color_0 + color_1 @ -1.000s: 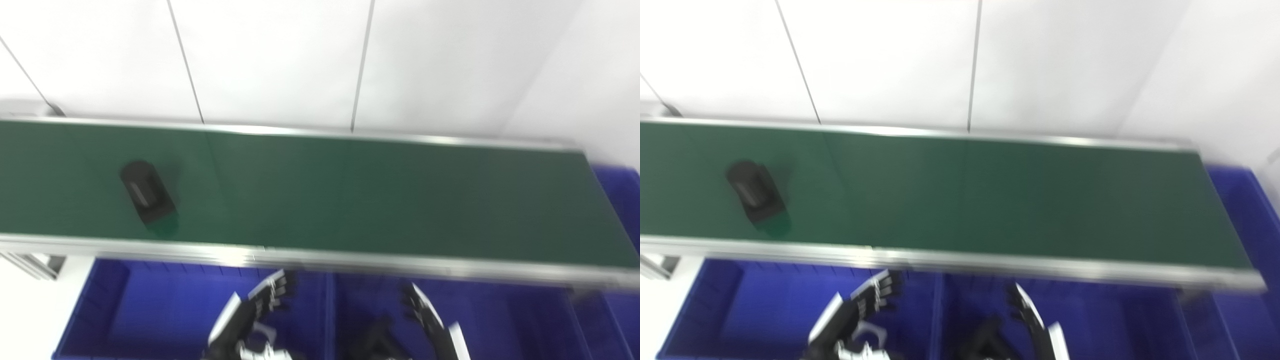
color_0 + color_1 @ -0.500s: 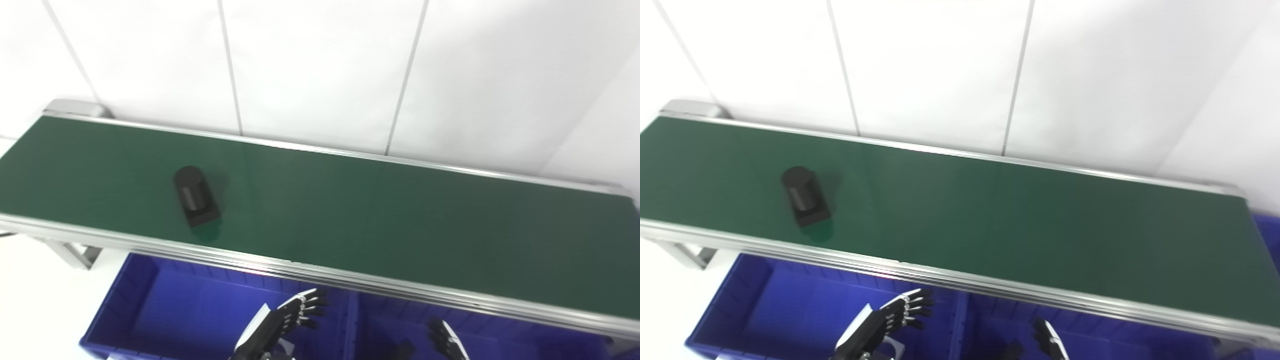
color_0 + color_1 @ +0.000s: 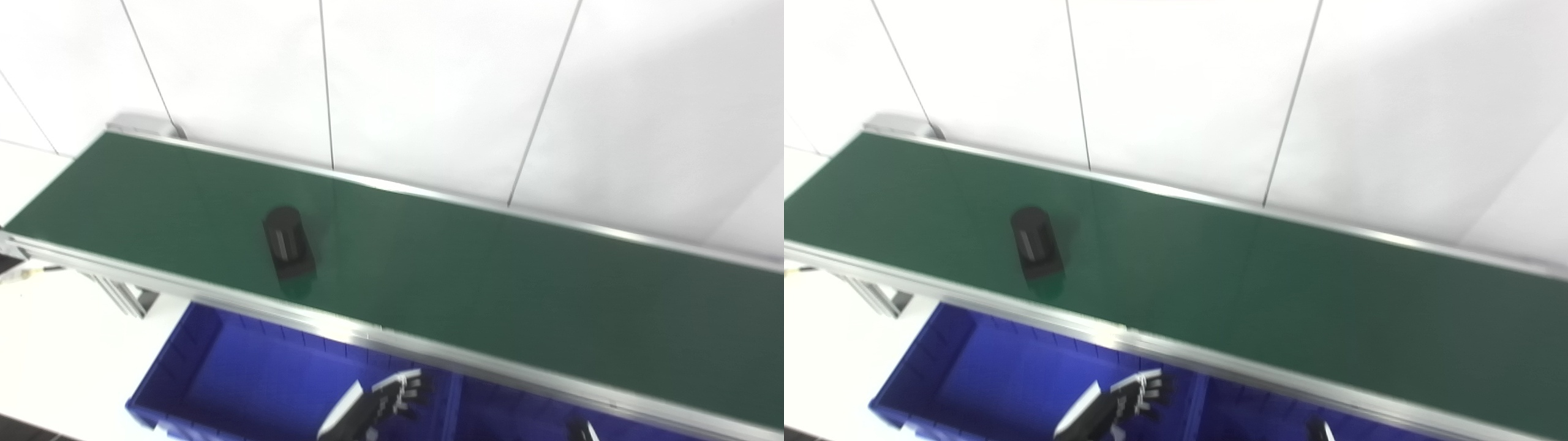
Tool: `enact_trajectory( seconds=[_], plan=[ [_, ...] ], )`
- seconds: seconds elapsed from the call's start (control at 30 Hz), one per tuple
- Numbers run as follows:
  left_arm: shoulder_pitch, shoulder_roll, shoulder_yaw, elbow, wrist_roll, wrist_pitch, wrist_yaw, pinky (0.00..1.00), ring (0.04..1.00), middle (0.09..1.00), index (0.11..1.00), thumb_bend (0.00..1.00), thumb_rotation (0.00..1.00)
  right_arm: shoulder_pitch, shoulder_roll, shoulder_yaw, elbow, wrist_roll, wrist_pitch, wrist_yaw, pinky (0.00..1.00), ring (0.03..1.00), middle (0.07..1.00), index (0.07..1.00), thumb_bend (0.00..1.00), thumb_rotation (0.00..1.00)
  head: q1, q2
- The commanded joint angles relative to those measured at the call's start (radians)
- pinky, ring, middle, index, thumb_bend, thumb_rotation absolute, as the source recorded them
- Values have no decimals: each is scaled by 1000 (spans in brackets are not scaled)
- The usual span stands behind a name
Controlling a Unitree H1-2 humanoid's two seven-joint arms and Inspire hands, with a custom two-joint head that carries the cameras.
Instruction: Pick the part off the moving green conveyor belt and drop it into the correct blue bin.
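A black part (image 3: 289, 250), rounded at its far end and blocky at its near end, lies on the green conveyor belt (image 3: 490, 288) left of centre, close to the belt's near rail. It also shows in the right eye view (image 3: 1036, 248). My left hand (image 3: 380, 407) is open and empty, low over the left blue bin (image 3: 245, 380), below and to the right of the part. Only the fingertips of my right hand (image 3: 582, 432) show at the bottom edge, over the bin to the right (image 3: 520, 416).
The belt runs diagonally from far left to near right, with a metal rail (image 3: 367, 334) on its near side above the bins. A white panelled wall (image 3: 429, 92) stands behind it. A metal leg (image 3: 122, 297) holds up the belt's left end.
The camera has turned left and tilted, so the whole picture has shifted. The part has ridden a little to the right along the belt. Both hands now sit lower in the picture, the right nearly out.
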Motion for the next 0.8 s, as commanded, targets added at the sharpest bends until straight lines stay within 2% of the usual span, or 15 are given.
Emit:
enact_trajectory(
  seconds=[0.0, 0.13, 0.3, 0.47, 0.63, 0.77],
  plan=[
    [-10, -3, -4, -12, 11, -46, 19, 688, 776, 824, 837, 999, 106, -5, -8, -2, -17, 9, -58, -8, 950, 917, 923, 954, 714, 195, -8, 6],
    [-11, -4, -6, -11, 12, -49, 25, 684, 771, 820, 837, 1000, 98, -4, -10, 1, -22, 11, -58, -25, 939, 906, 919, 950, 713, 193, -20, 14],
    [-10, 0, -6, -13, 5, -47, 26, 696, 779, 825, 842, 996, 98, -4, -7, 6, -36, -23, -58, -88, 889, 874, 902, 938, 726, 251, -41, 21],
    [-11, 5, -3, -18, 6, -48, 30, 688, 776, 819, 841, 994, 111, -8, -21, 43, -76, -11, -58, -160, 890, 857, 883, 924, 734, 193, -52, 29],
    [-14, 5, -1, -18, -2, -50, 35, 698, 779, 819, 841, 995, 109, 8, -32, 66, -169, 10, -58, -205, 918, 881, 878, 927, 758, 295, -63, 32],
    [-23, 7, -3, -10, 7, -52, 48, 699, 782, 822, 840, 995, 132, -14, -49, 85, -217, 5, -58, -264, 859, 843, 850, 893, 806, 323, -68, 33]
  ],
)
